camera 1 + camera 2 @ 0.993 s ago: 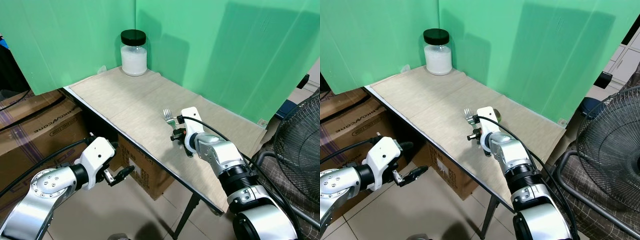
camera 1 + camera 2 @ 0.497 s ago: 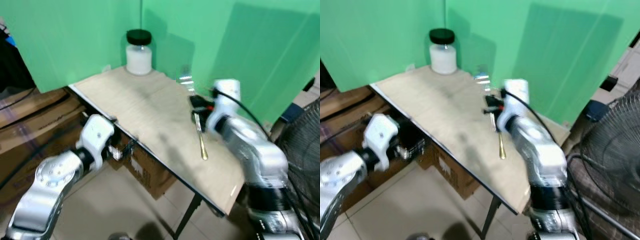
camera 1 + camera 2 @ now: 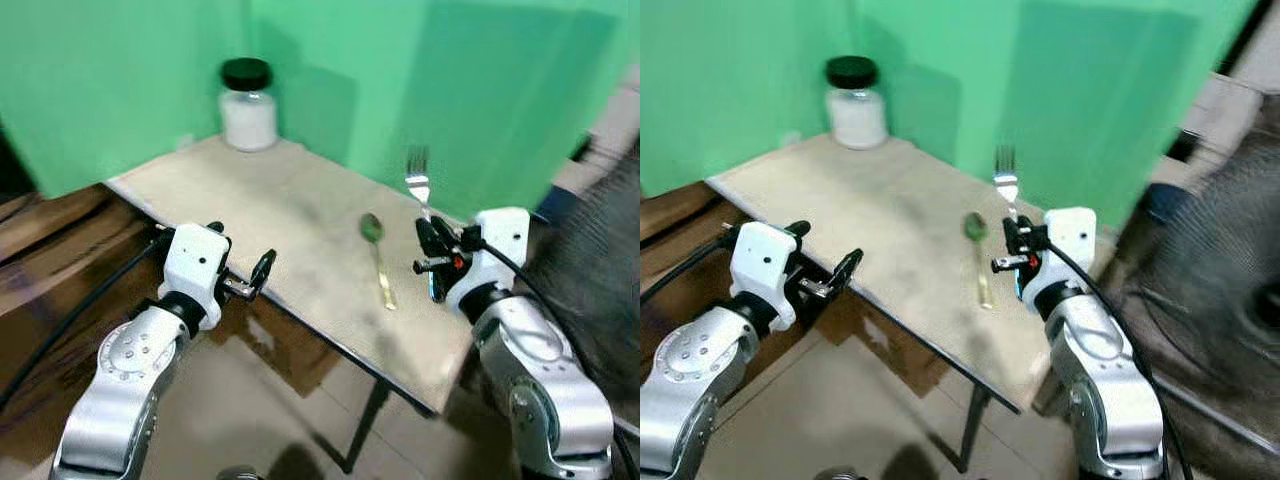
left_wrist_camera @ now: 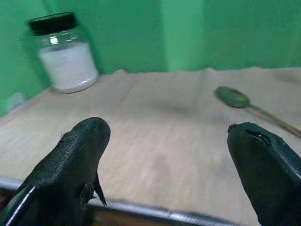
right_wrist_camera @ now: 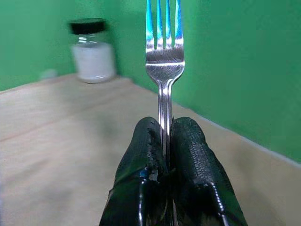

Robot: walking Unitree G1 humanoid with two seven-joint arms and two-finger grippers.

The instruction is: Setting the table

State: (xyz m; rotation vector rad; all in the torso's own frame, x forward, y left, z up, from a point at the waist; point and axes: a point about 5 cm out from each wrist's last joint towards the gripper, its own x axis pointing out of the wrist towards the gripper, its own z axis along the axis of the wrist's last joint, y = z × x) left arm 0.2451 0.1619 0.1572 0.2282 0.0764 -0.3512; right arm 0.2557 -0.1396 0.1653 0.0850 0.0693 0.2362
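Right gripper (image 5: pixel 162 141) pinches upright fork (image 5: pixel 163 56), handle hidden; left gripper (image 4: pixel 167 155) jaws wide, lower frame; spoon (image 3: pixel 377 255) blurred

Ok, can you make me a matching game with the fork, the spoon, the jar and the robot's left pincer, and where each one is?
Things:
1. fork
2. spoon
3. jar
4. left pincer

Places or states:
A. at the table's far corner by the green wall
B. open, at the table's near edge
C. held upright in the right pincer
D. lying flat on the table

Pairs: 1-C, 2-D, 3-A, 4-B
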